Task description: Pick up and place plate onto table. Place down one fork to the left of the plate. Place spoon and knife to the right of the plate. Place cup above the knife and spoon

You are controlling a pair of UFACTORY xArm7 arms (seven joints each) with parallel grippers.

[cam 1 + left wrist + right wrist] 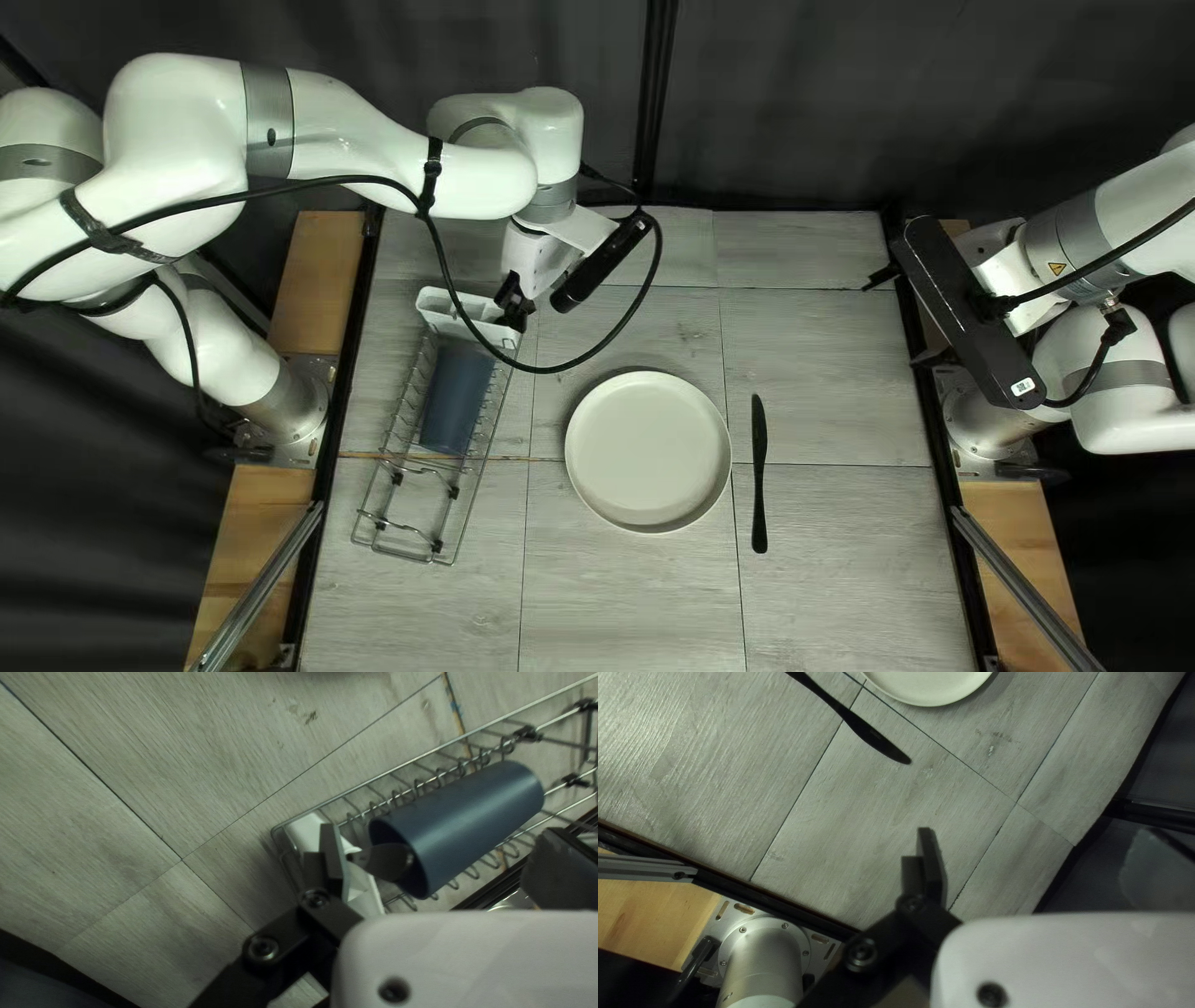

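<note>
The plate (pixel 647 448) lies on the surface (pixel 623 597). From it, the knife (pixel 759 479) lies at three o'clock, the cup (pixel 457 398) on its side in the wire rack (pixel 454 523) toward half past nine. Between ten and eleven, the left end effector (pixel 513 303) is open at the white holder (pixel 438 303); at two, the right end effector (pixel 890 321) is open.

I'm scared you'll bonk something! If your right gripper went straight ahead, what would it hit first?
My right gripper would probably meet the bare tabletop first, missing the knife, though depth is unclear.
</note>
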